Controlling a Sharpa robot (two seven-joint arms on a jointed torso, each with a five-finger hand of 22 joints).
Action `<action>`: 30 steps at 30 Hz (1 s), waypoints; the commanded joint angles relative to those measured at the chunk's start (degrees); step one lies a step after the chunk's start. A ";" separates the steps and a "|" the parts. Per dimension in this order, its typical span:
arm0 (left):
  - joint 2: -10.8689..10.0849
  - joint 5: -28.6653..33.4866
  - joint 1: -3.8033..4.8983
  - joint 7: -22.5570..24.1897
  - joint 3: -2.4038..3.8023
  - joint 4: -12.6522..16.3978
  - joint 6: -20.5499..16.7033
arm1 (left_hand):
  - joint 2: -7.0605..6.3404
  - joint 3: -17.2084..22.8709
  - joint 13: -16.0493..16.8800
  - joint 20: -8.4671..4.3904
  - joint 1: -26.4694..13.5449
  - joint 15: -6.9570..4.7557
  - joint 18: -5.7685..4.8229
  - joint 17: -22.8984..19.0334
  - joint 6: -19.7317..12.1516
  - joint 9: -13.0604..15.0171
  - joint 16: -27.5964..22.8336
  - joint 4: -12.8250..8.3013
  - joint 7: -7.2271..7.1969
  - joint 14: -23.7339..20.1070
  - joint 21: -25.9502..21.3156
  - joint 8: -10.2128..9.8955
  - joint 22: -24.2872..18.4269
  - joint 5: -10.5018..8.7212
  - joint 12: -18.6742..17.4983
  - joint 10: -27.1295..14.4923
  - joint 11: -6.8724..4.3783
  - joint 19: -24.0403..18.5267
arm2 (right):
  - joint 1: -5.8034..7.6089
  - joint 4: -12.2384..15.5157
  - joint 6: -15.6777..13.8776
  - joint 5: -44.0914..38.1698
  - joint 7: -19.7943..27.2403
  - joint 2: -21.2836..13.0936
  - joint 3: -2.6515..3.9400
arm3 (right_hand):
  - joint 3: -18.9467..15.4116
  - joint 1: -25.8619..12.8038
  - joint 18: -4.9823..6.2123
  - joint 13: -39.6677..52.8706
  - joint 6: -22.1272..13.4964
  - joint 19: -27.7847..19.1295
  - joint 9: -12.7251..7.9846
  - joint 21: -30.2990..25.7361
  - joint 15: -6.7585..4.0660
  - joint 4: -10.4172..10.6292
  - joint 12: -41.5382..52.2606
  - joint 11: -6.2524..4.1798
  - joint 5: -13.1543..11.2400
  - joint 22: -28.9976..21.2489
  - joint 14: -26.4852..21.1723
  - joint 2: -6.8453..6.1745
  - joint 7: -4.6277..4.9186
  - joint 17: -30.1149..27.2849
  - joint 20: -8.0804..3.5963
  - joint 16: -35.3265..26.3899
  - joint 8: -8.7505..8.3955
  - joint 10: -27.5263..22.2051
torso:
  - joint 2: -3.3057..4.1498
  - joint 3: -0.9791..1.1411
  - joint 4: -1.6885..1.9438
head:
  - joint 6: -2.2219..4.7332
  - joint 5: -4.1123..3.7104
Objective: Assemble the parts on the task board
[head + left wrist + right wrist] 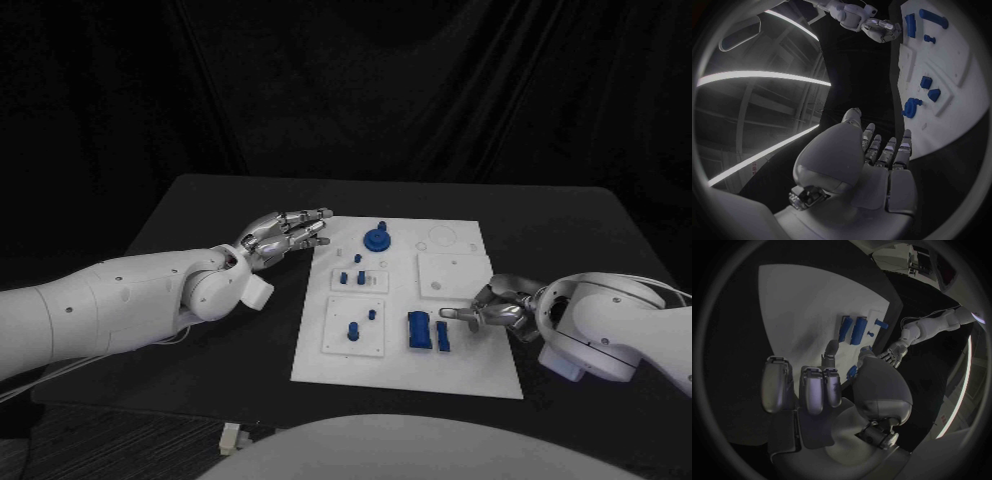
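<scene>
The white task board [411, 375] lies in the middle of the black table. Two blue blocks [420, 330] lie side by side on its near right part, and a round blue part with a knob [376, 238] sits at its far end. Small blue pegs [358, 277] stand on the raised plates between them. My left hand [289, 233] hovers at the board's far left corner, fingers straight and holding nothing. My right hand [498, 305] is at the board's right edge, one finger reaching toward the blocks [853, 329], and holds nothing.
Raised white plates [454, 273] sit on the board, one with bare round recesses near the far right corner. Black table surface [216, 360] surrounds the board on all sides. A small pale object [229, 438] lies on the floor beyond the table's near edge.
</scene>
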 commanded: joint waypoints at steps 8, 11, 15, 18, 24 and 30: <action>0.11 0.34 -0.06 2.28 0.06 0.43 -0.13 | -0.03 0.54 0.17 -0.19 0.76 0.31 -0.58 0.23 0.59 0.15 0.78 -0.24 0.43 0.56 0.44 0.52 0.21 0.36 0.93 0.52 0.42 0.81 | 2.13 3.74 -13.79 -0.88 12.63 -4.06 0.06 | 0.10 5.63 0.02 15.09 -4.33 2.51 0.85 2.66 -0.30 -0.93 0.20 -0.14 11.48 12.09 6.10 6.40 0.47 15.10 -0.47 0.16 -0.99 6.07 | -0.07 0.00 0.06 | -0.01 -0.35; 0.08 0.33 -0.07 2.75 0.06 0.50 -0.26 | -0.06 0.59 0.18 -0.19 0.82 0.29 -0.58 0.27 0.70 0.16 0.93 -0.29 0.46 0.77 0.49 0.55 0.28 0.38 1.05 0.61 0.45 0.95 | 1.37 4.11 -17.08 -4.58 16.81 -4.61 0.05 | 1.58 14.99 -0.16 15.09 -6.99 2.68 -7.11 3.46 1.02 -3.33 0.20 1.72 19.31 12.29 6.10 6.21 2.52 15.10 0.37 0.16 -8.75 6.07 | -0.08 0.00 -0.01 | -0.01 -0.30; 0.01 0.33 -0.07 3.07 0.06 0.60 -0.29 | -0.07 0.64 0.20 -0.20 0.86 0.26 -0.59 0.29 0.77 0.17 1.02 -0.33 0.48 0.91 0.55 0.57 0.38 0.41 1.15 0.68 0.47 1.09 | -0.21 4.11 -20.27 -10.90 20.46 -4.88 0.04 | 3.50 23.94 -0.44 15.09 -6.76 2.96 -15.31 4.55 2.57 -7.16 0.20 3.23 23.93 12.59 6.10 5.05 4.12 15.10 1.75 0.16 -14.50 6.07 | -0.04 -0.02 -0.02 | -0.01 -0.27; -0.05 0.33 -0.07 3.27 0.06 0.63 -0.36 | -0.09 0.71 0.22 -0.20 0.94 0.21 -0.58 0.32 0.89 0.18 1.13 -0.40 0.52 1.07 0.61 0.59 0.45 0.45 1.36 0.81 0.49 1.26 | -1.57 3.93 -21.76 -15.97 21.94 -4.92 0.04 | 3.24 26.85 -0.47 15.09 -5.96 3.04 -19.28 5.00 2.63 -8.48 0.20 3.18 22.35 12.71 6.10 4.21 4.54 15.10 2.14 0.16 -16.22 6.07 | 0.00 -0.04 0.04 | -0.01 -0.27; -0.01 0.33 -0.07 3.54 0.06 0.54 -0.36 | -0.12 0.76 0.25 -0.21 0.99 0.14 -0.57 0.34 1.02 0.19 1.23 -0.45 0.54 1.22 0.69 0.62 0.56 0.50 1.60 0.95 0.52 1.44 | -3.70 3.64 -22.40 -25.38 22.28 -4.70 0.03 | 1.07 29.19 -0.42 15.09 -3.72 2.89 -21.24 4.98 2.63 -9.31 0.20 3.31 15.05 12.68 6.10 2.79 4.07 15.10 2.42 0.16 -14.15 6.07 | 0.05 -0.01 0.06 | -0.01 -0.35; 0.13 0.33 -0.08 3.55 0.06 0.41 -0.11 | -0.12 0.80 0.26 -0.22 1.02 0.12 -0.57 0.35 1.03 0.19 1.26 -0.47 0.55 1.27 0.69 0.62 0.52 0.53 1.65 1.00 0.53 1.46 | -5.47 3.60 -21.68 -30.25 21.47 -4.13 0.03 | -0.61 30.73 -0.40 15.09 -4.27 2.77 -17.39 4.96 1.87 -7.96 0.20 2.71 10.72 12.66 6.10 2.04 3.14 15.10 1.84 0.16 -6.14 6.07 | 0.00 0.00 -0.02 | -0.01 -0.25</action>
